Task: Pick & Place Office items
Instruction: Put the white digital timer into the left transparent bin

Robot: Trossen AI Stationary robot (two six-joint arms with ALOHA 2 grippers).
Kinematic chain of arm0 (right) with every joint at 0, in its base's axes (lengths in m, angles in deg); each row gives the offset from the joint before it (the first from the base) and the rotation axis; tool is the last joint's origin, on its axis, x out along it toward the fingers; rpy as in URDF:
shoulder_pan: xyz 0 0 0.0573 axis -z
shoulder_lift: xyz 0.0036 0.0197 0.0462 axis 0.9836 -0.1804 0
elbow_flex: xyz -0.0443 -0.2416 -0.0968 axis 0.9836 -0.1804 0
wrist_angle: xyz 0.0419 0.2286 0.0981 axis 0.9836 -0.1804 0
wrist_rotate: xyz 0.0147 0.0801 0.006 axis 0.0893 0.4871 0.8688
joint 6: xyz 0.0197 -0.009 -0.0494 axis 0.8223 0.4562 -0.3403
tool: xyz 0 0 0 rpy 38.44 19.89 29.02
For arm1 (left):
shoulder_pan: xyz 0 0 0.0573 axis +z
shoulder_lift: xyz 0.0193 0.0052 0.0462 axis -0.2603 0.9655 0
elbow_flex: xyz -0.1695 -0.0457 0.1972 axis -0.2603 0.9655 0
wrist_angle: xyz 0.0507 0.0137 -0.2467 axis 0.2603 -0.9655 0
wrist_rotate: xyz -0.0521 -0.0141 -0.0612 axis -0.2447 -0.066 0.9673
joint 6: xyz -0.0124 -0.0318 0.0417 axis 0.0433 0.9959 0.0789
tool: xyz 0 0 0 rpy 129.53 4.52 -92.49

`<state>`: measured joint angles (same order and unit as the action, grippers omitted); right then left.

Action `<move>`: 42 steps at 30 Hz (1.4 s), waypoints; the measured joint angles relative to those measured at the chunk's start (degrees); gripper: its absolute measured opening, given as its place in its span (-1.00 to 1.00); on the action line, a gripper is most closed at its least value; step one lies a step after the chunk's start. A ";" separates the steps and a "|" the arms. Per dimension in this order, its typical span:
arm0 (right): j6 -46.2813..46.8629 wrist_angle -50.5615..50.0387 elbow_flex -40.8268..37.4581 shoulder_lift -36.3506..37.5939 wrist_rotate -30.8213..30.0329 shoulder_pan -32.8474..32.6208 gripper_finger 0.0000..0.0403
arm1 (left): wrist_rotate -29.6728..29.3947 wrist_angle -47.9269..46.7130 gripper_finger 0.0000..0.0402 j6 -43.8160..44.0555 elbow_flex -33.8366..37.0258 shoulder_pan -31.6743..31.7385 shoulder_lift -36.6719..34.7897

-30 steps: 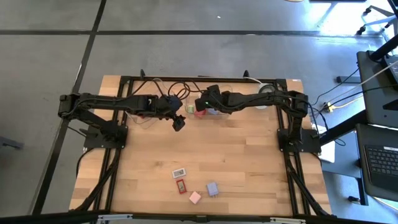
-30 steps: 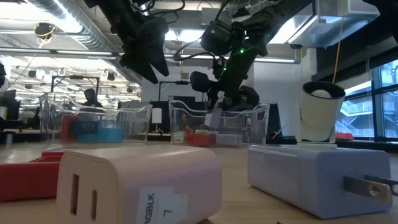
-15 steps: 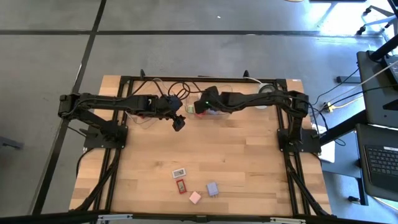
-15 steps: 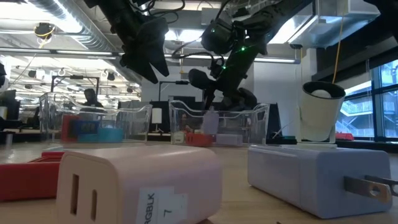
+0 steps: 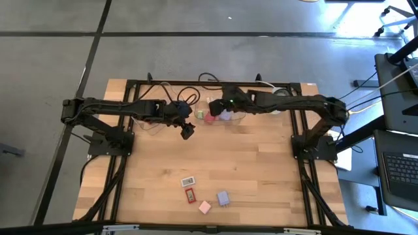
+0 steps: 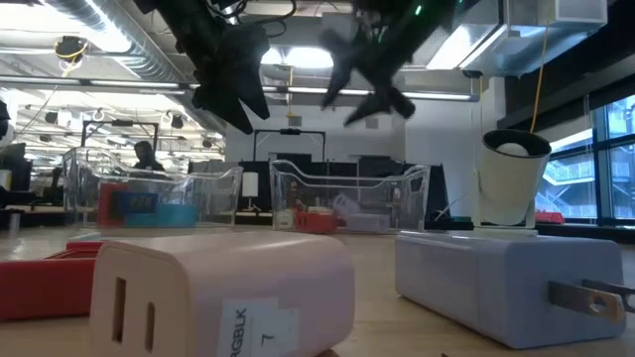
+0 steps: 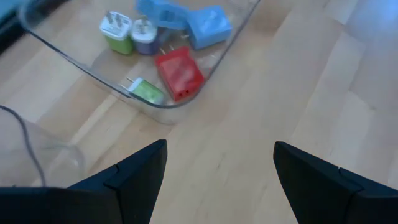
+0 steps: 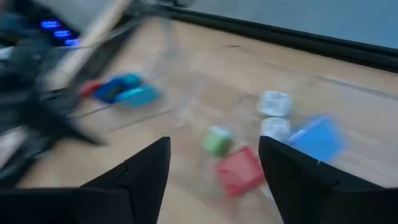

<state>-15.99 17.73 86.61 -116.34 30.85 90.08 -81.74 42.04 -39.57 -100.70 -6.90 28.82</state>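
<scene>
Four small plug blocks lie on the table near its front edge: white (image 5: 188, 181), red (image 5: 190, 195), pink (image 5: 204, 207) and lavender (image 5: 223, 198). The low view shows the pink (image 6: 218, 288) and lavender (image 6: 496, 283) ones close up. A clear tray (image 5: 217, 121) at the far middle holds several blocks: red (image 7: 179, 73), green (image 7: 117, 30) and blue (image 7: 208, 26). My right gripper (image 5: 221, 106) hangs open and empty above this tray (image 8: 214, 146). My left gripper (image 5: 188, 130) is open and empty just in front of the tray (image 7: 221, 149), raised above the table.
A second clear tray (image 6: 149, 198) with red and blue blocks stands to the left at the far edge. A round white object (image 6: 514, 178) stands at the far right. Cables hang in loops from my arms. Bare wood lies between the trays and the front blocks.
My right gripper dipped into the far clear tray with a pale block under its fingers. It has since risen quickly out of the tray. The pale block stays in the tray.
</scene>
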 joint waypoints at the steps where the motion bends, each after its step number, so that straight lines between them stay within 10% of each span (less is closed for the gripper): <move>1: -0.43 0.14 0.02 1.05 0.69 -0.83 0.22 | 0.86 0.00 0.45 -0.04 0.00 0.00 0.00; 28: -0.15 -6.43 0.04 6.68 -1.81 -21.70 0.08 | 4.29 2.09 0.45 8.54 6.28 -27.43 0.02; 42: 1.13 -7.03 0.04 6.68 -7.87 -31.04 0.08 | -17.09 29.00 0.45 6.44 12.72 -45.83 11.89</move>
<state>-14.86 10.69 86.65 -109.67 22.99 59.04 -98.83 71.04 -33.14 -87.98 -52.73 40.71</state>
